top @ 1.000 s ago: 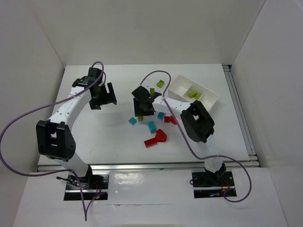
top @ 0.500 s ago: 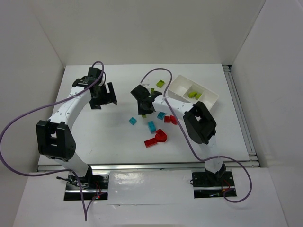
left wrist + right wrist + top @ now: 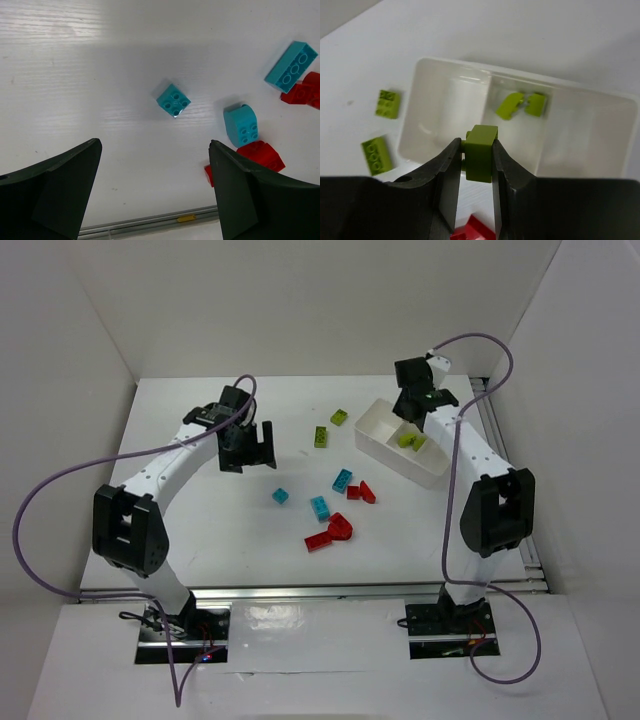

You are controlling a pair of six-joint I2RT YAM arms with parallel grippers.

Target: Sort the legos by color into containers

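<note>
My right gripper [image 3: 476,145] is shut on a lime green lego [image 3: 481,155] and holds it above the white tray [image 3: 445,115], over the divider between its left and middle sections. Two green legos [image 3: 510,106] lie in the middle section. The top view shows this gripper [image 3: 408,408] at the tray's [image 3: 372,430] far end. Two more green legos [image 3: 340,418] lie on the table left of the tray. My left gripper [image 3: 154,145] hangs open and empty above the table, short of a small cyan lego [image 3: 173,100]. Other cyan legos [image 3: 240,125] and red legos [image 3: 260,155] lie to its right.
Cyan and red legos [image 3: 330,532] are scattered mid-table between the arms. White walls enclose the table on three sides. A metal rail [image 3: 150,225] runs along the near edge.
The right gripper closed on a green lego at mid-table, then swung right and back to hover over the tray. The left arm moved right, toward the table's middle.
</note>
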